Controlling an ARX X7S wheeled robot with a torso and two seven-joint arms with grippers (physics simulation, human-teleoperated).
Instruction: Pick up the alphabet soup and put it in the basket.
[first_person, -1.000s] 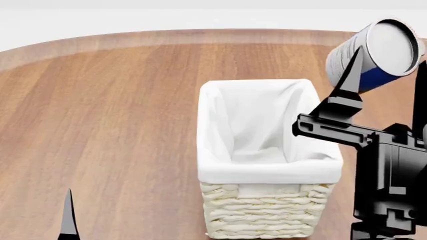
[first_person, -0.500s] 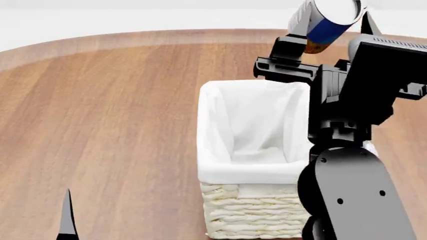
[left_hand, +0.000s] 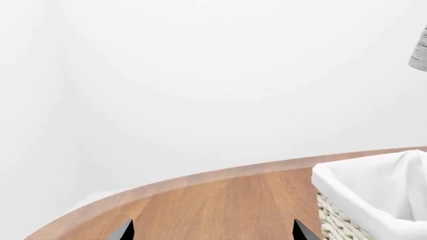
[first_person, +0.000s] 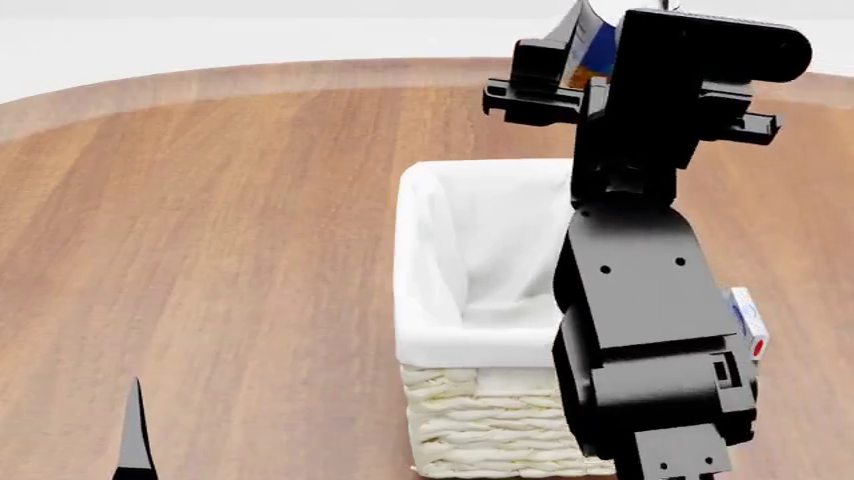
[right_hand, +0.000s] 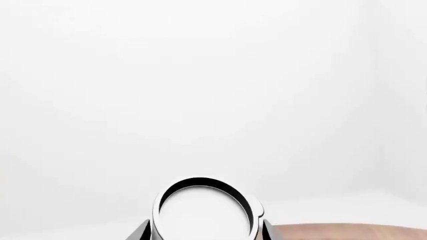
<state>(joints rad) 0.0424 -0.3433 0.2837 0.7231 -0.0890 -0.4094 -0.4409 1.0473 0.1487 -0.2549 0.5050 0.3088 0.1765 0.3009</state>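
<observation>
Head view: right gripper (first_person: 577, 50) is closed around the alphabet soup (first_person: 591, 48), held high just past the basket (first_person: 441, 345) far rim. Release from here likely misses or bounces off the rim. Left gripper (left_hand: 210, 231) idle, spread apart.

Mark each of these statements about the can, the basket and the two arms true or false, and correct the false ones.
1. The can is held off the table by the right gripper. True.
2. The basket lies tipped on its side. False: it stands upright on the table, opening upward.
3. The can already rests inside the basket. False: it is still in the fingers, up by the basket's far end.
4. The basket has a white cloth lining folded over its rim. True.
5. The left gripper holds a second can. False: nothing shows between its finger tips, which stand apart over bare wood.
</observation>
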